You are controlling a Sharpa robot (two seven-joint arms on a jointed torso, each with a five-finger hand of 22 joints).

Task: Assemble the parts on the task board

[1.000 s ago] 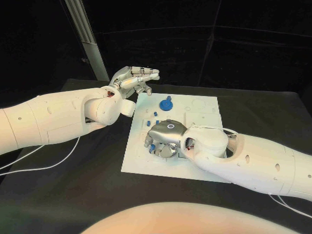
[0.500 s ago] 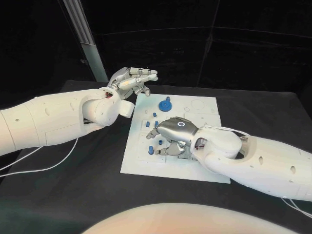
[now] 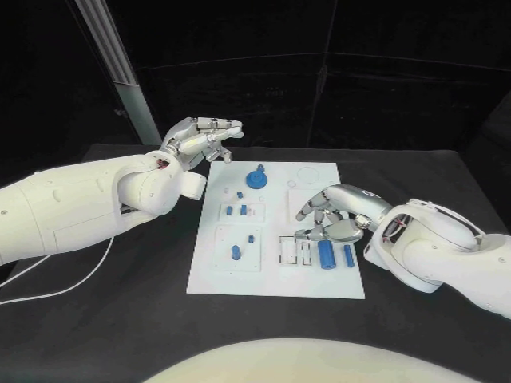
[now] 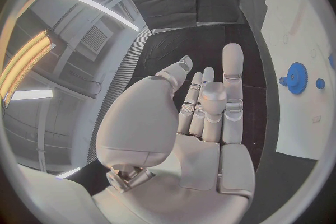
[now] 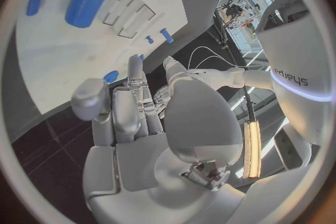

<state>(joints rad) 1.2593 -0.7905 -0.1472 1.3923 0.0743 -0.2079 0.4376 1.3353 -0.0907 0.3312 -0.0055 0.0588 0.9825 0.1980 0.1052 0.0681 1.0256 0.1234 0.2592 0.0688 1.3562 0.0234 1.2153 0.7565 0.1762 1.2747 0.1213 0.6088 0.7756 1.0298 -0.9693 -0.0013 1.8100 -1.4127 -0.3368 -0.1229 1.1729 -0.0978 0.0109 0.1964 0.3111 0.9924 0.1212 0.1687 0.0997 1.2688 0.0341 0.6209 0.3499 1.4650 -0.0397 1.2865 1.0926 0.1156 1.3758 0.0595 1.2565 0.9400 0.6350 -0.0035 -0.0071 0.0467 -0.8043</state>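
A: Head view: task board (image 3: 273, 275) mid-counter. Two blue bars (image 3: 336, 254) seated near right hand (image 3: 338, 214); gear (image 3: 257, 175) at the far end. Right fingers loosely curled, empty.

B: Parts look like light, rigid, slick plastic; I'd pinch bars across their long sides. Left wrist view adds: left hand (image 4: 203, 117) off-board, fingers straight, together, empty.

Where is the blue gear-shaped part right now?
In the head view the blue gear-shaped part stands near the far edge of the task board, toward its left side, just right of the raised left hand and beyond the small blue pegs.
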